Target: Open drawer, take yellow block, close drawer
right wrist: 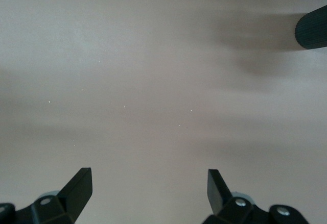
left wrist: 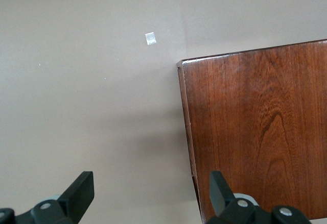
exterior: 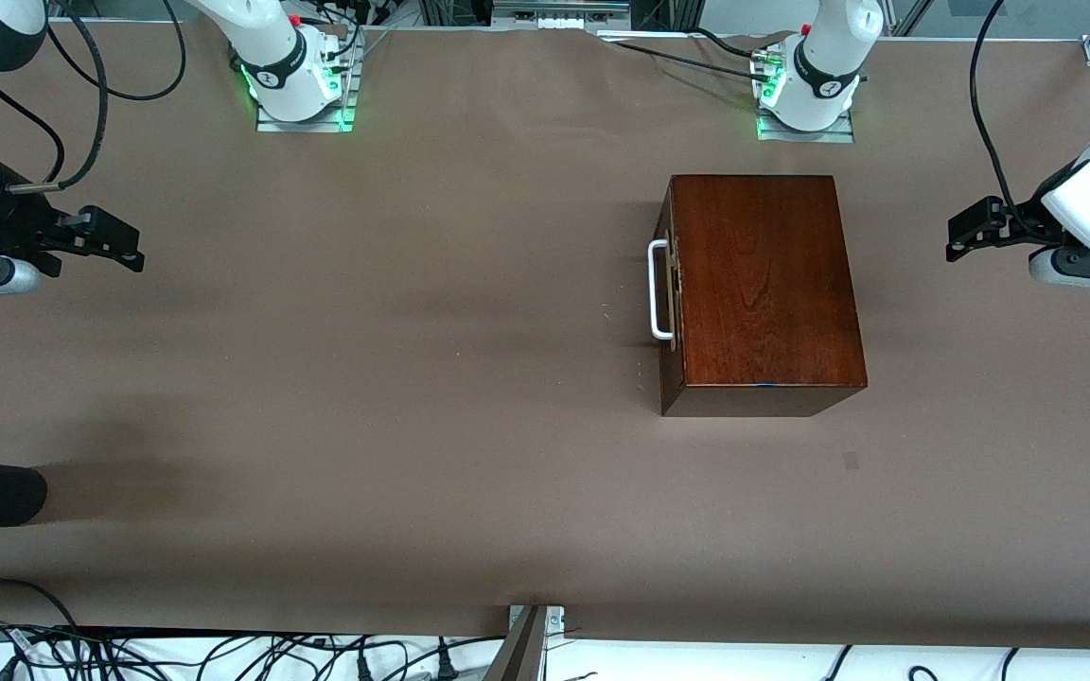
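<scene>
both grippers hung spread wide and empty over my bare brown table point(exterior: 413, 378): left gripper point(exterior: 966, 236) beside the wooden box point(exterior: 763, 284), its drawer point(exterior: 670, 293) shut; right gripper point(exterior: 124, 246) well apart.

Even, soft overhead light falls on the brown surface point(exterior: 431, 378), leaving broad, blurry shadows with no hard edges. The wooden box point(exterior: 763, 284) carries a mild sheen on its top and drops a faint shadow toward nine o'clock. Green lamps glow at both arm bases. All views look sharp.
</scene>
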### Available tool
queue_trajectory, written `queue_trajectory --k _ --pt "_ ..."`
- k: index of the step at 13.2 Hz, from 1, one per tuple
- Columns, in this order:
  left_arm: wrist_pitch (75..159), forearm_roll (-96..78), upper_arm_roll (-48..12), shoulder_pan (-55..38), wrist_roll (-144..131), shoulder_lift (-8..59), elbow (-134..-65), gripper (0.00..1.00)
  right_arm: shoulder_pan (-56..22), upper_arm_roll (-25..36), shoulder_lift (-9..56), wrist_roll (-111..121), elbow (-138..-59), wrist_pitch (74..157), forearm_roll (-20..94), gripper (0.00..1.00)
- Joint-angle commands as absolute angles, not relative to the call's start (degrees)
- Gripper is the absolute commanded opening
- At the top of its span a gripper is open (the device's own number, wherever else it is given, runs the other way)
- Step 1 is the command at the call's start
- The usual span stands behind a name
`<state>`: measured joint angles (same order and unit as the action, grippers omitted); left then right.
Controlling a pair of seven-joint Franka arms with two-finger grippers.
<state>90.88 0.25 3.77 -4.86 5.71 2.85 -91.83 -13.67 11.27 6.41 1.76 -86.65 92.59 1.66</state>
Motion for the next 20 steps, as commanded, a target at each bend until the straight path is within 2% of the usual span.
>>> queue_trajectory --k 1,15,20 --pt "89.56 0.88 3.78 -5.10 6.41 3.87 -89.74 1.00 -13.97 11.16 6.06 1.14 -86.49 92.64 0.70 1.00" --pt "86.31 0.44 3.08 -5.10 5.98 3.87 -89.03 1.00 -13.97 11.16 6.06 1.14 -86.57 92.55 0.70 1.00" --pt "82.62 1.32 -2.27 -5.01 6.33 3.87 -89.21 1.00 -13.97 11.16 6.06 1.14 -86.57 92.55 0.70 1.00"
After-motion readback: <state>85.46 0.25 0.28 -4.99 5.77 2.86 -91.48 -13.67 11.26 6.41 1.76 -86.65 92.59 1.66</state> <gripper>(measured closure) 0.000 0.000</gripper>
